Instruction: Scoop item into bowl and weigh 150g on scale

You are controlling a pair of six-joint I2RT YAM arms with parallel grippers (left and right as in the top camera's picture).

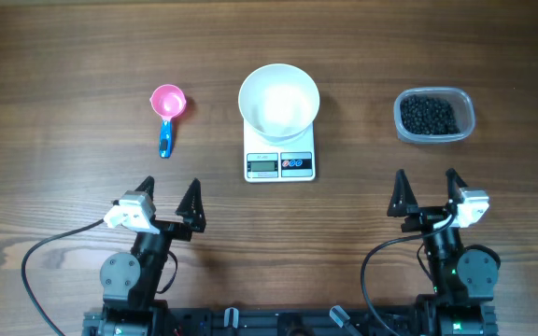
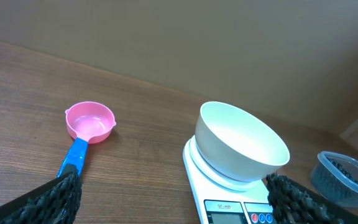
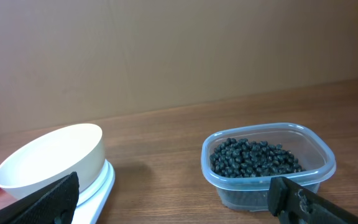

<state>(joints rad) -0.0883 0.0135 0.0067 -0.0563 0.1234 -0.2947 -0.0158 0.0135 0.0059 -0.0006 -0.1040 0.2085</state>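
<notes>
Left tool (image 1: 168,194): its two black fingers were spread wide apart, and they held nothing. It sat at the near side of the surface (image 1: 63,65), on the left, well apart from all the things.
Right tool (image 1: 426,184): its two black fingers were spread wide apart too, and they held nothing. It sat at the near side on the right, in line with the tub but not touching it.
Beans (image 1: 429,115): lots of little round black beans lay in a heap inside the tub, far over on the right.
Tub (image 1: 471,118): it was clear plastic with round corners. It stood on the surface, to the right of the bowl and apart from it.
Bowl (image 1: 279,98): it was white, round and deep. It stood upright on top of the scale, and its inside looked plain white.
Scale (image 1: 279,165): it was small, white and square, in the middle of the surface. Its grey screen and buttons faced the robot; the screen was too small to read.
Scoop (image 1: 167,105): it had a pink cup and a blue handle. It lay flat on the left, well apart from the scale, with its handle toward the left tool.
Surface: it was brown wood.
</notes>
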